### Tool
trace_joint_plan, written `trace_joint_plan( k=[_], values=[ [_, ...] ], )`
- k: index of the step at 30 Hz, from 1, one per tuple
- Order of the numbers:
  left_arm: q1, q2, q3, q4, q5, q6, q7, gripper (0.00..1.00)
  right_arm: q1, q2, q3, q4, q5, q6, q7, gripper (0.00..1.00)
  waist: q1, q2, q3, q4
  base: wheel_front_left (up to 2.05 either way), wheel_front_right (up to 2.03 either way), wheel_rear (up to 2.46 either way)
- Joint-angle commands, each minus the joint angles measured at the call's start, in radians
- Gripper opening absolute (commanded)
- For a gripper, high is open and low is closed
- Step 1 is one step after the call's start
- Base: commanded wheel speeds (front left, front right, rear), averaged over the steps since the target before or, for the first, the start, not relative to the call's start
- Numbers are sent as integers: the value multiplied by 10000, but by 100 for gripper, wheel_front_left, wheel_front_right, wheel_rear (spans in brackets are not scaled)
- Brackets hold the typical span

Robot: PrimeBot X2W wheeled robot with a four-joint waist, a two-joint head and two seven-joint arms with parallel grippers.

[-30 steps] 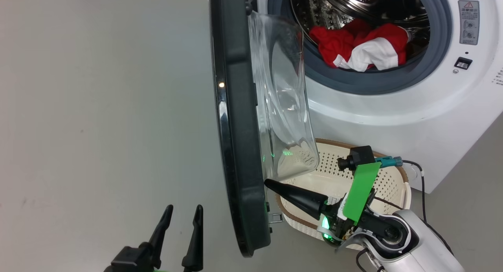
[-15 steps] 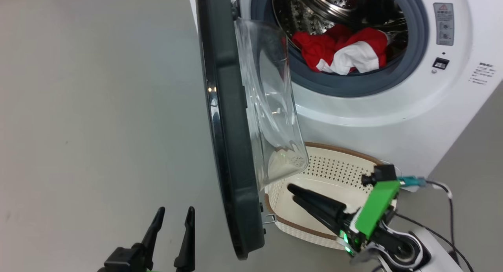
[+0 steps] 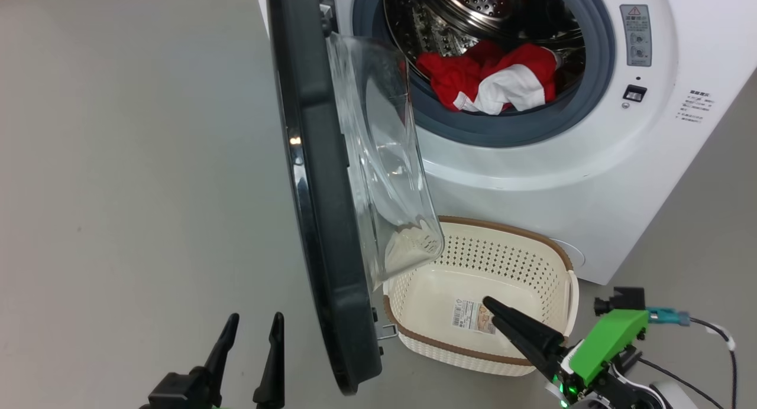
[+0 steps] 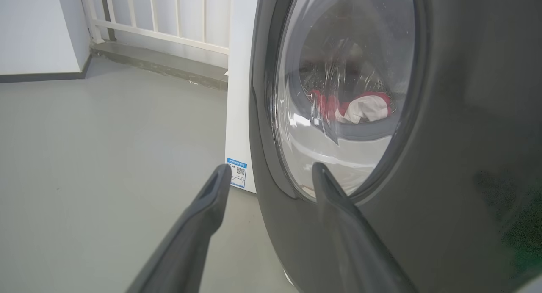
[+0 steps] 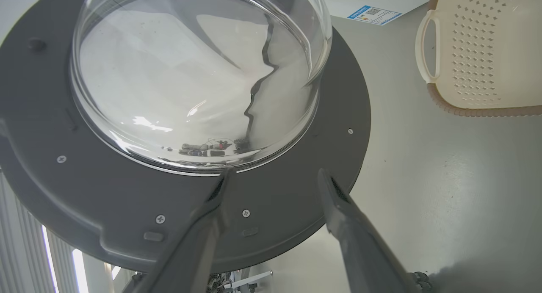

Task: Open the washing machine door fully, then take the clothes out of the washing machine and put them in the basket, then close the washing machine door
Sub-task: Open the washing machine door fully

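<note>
The washing machine (image 3: 532,184) stands with the washing machine door (image 3: 316,220) swung out edge-on, its glass bowl (image 3: 384,161) facing the drum. Red and white clothes (image 3: 488,81) lie in the drum mouth. The empty cream basket (image 3: 502,252) sits on the floor below the drum, partly under the glass bowl. My right gripper (image 3: 494,311) is open over the basket's near rim, apart from the door. Its wrist view shows the fingers (image 5: 274,176) spread before the door's inner face (image 5: 84,187). My left gripper (image 3: 248,326) is open outside the door, its fingers (image 4: 271,170) close to the black rim (image 4: 444,157).
Bare grey floor (image 3: 130,190) spreads to the left of the door. A white railing (image 4: 169,17) and a low step run behind the machine. A cable (image 3: 704,329) trails from my right wrist. The machine's side carries a blue label (image 4: 237,172).
My right gripper has opened and drawn back from the door's lower inner edge to the basket's near rim. The head camera has shifted, moving the scene leftward. The left gripper stays open.
</note>
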Motion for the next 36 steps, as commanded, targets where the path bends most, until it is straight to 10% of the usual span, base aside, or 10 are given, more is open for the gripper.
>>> trace_joint_plan(
  k=[1, 19, 36],
  values=[
    [-13, 77, 370, -202, 84, -29, -122, 100, 1, -106, 70, -202, -229, 79, -181, 100, 0, 0, 0, -44, 0, 0, 0],
    [0, 77, 524, -238, 54, 30, -122, 100, 717, -677, 130, 190, -1338, 79, -2517, 100, 0, 0, 43, -394, 0, 0, 0],
    [-19, 77, 629, -202, 14, 23, -122, 100, 549, -2059, 2593, 967, -3815, 79, -6868, 100, 0, 0, 77, -488, 0, 0, 0]
  ],
)
